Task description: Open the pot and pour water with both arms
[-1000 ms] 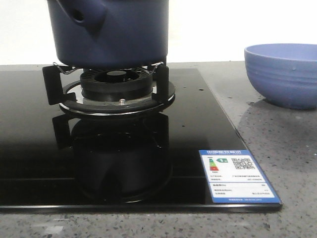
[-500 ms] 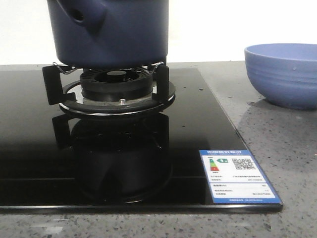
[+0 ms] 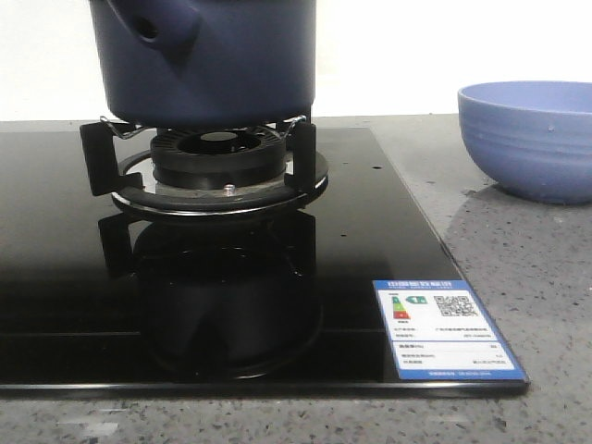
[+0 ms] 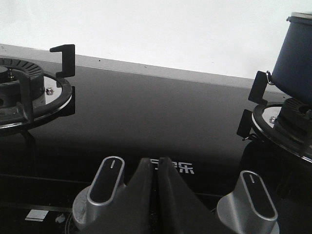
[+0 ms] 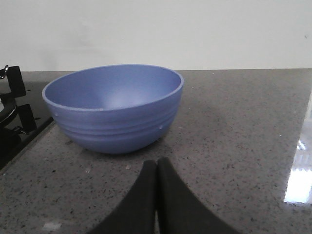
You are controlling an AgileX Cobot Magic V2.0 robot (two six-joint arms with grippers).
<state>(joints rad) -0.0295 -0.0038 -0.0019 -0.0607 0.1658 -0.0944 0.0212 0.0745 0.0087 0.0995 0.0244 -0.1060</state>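
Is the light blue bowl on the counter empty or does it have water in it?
Empty, as far as the right wrist view shows: the bowl sits upright on the stone counter, its visible inner wall bare and dry. Its very bottom is hidden behind the rim.

A periwinkle ribbed bowl (image 3: pixel 532 139) stands on the speckled counter (image 3: pixel 518 268) beside the black glass hob (image 3: pixel 55 277).

Front view: the pot (image 3: pixel 208 60) stands on the burner (image 3: pixel 215 157) of the cooktop (image 3: pixel 55 277), itself set on the desk (image 3: pixel 518 277). The bowl (image 3: pixel 529 139) rests on the desk to the right of the cooktop, well apart from the pot. A label (image 3: pixel 446 329) lies at the cooktop's near right corner. A second burner (image 4: pixel 24 92) lies further left, two knobs (image 4: pixel 105 190) along the near edge.
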